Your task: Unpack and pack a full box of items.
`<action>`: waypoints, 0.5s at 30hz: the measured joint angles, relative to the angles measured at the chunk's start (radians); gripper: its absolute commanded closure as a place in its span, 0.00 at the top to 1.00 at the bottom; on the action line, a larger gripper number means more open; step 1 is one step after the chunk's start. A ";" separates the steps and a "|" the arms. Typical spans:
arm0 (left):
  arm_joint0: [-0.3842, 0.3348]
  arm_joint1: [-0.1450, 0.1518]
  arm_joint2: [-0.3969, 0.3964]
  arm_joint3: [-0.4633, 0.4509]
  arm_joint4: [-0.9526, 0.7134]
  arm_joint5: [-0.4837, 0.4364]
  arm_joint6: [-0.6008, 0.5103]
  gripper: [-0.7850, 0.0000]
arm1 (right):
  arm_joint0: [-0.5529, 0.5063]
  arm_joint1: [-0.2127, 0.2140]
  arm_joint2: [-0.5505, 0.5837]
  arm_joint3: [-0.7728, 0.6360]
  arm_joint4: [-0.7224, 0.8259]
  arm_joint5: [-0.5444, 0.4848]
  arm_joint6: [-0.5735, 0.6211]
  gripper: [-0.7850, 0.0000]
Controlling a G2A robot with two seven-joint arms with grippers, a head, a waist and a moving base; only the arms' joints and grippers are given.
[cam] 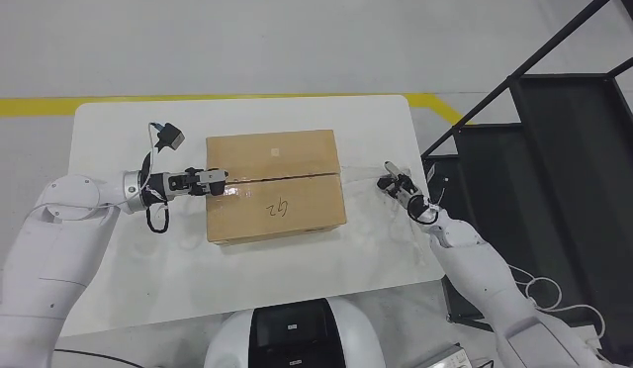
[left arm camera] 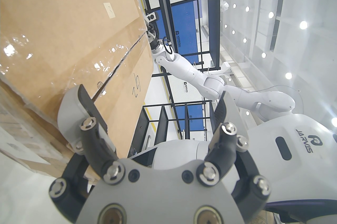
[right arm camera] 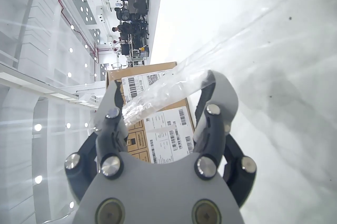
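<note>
A closed cardboard box [cam: 274, 185] stands in the middle of the white table [cam: 129, 269], its two top flaps meeting at a seam under clear tape. My left gripper [cam: 220, 181] is at the box's left end and open; in the left wrist view one finger [left arm camera: 84, 101] rests by the seam on the box [left arm camera: 65, 25] while the other stands in the air. My right gripper [cam: 388, 180] is off the box's right end. A crumpled strip of clear tape [right arm camera: 163, 93] lies across its parted fingers, with the labelled end of the box [right arm camera: 168, 135] beyond.
A black metal stair frame [cam: 554, 160] stands close to the table's right edge, beside my right arm. A yellow floor line [cam: 40, 104] runs behind the table. Bare table surface lies in front of and behind the box.
</note>
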 measured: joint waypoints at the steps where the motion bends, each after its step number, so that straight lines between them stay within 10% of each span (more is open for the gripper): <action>1: 0.000 0.000 0.000 0.000 0.000 0.000 0.000 1.00 | -0.001 0.000 0.002 0.000 0.000 -0.003 0.001 0.00; 15: 0.000 0.000 0.000 0.000 0.000 0.000 0.000 1.00 | -0.046 0.017 0.098 -0.136 -0.032 -0.114 0.000 0.00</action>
